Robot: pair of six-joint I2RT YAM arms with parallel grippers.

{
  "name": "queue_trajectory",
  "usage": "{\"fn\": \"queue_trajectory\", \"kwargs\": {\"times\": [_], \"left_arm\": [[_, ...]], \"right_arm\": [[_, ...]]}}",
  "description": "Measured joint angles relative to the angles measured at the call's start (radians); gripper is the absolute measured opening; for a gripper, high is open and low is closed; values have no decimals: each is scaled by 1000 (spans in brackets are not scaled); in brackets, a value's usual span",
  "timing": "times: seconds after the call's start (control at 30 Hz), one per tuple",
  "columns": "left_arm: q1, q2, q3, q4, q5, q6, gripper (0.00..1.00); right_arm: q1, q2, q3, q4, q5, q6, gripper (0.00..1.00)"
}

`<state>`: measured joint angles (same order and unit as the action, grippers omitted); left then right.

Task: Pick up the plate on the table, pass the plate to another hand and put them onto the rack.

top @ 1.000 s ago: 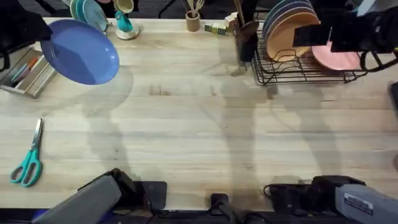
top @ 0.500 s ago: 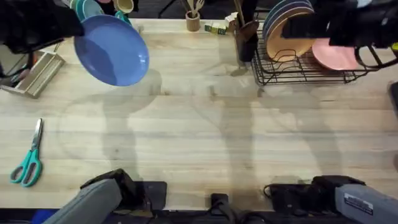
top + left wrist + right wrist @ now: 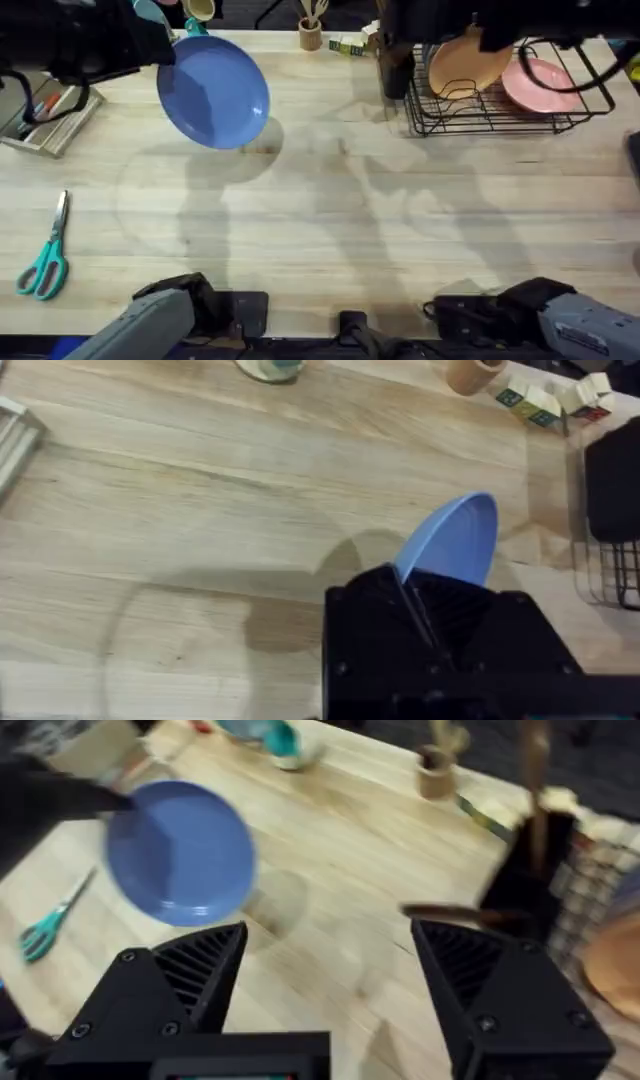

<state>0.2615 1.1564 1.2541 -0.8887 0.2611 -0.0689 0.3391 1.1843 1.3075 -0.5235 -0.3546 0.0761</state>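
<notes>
The periwinkle-blue plate (image 3: pixel 213 92) hangs tilted above the far left of the table (image 3: pixel 330 220). My left gripper (image 3: pixel 158 45) is shut on the plate's rim. In the left wrist view the plate (image 3: pixel 455 540) stands edge-on out of that gripper (image 3: pixel 415 600). My right gripper (image 3: pixel 330 990) is open and holds nothing, and it faces the plate (image 3: pixel 180 850) from a distance. In the overhead view the right arm (image 3: pixel 450 20) is a dark shape above the left end of the black wire rack (image 3: pixel 500 118).
A tan plate (image 3: pixel 465 65) and a pink plate (image 3: pixel 540 85) sit in the rack. A dark knife block (image 3: pixel 393 65) stands just left of it. Teal scissors (image 3: pixel 45 265) lie at the near left, and a tray of pens (image 3: pixel 50 115) at the far left.
The left arm has carried the blue plate rightward toward the middle. The right arm has swung left from above the rack, uncovering the pink plate.
</notes>
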Motion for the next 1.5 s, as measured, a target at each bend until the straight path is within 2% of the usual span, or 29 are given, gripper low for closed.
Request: {"fn": "queue_trajectory", "kwargs": {"times": [0.33, 0.77, 1.13, 1.5], "left_arm": [[-9, 0, 0, -8, 27, 0, 42], [-9, 0, 0, -14, 31, 0, 42], [-9, 0, 0, -14, 31, 0, 42], [-9, 0, 0, -14, 31, 0, 42]], "right_arm": [[167, 1, 0, 25, -6, 6, 995], [194, 5, 1, 22, -5, 7, 995], [303, 163, 2, 21, -6, 48, 995], [307, 288, 2, 43, -5, 67, 995]]}}
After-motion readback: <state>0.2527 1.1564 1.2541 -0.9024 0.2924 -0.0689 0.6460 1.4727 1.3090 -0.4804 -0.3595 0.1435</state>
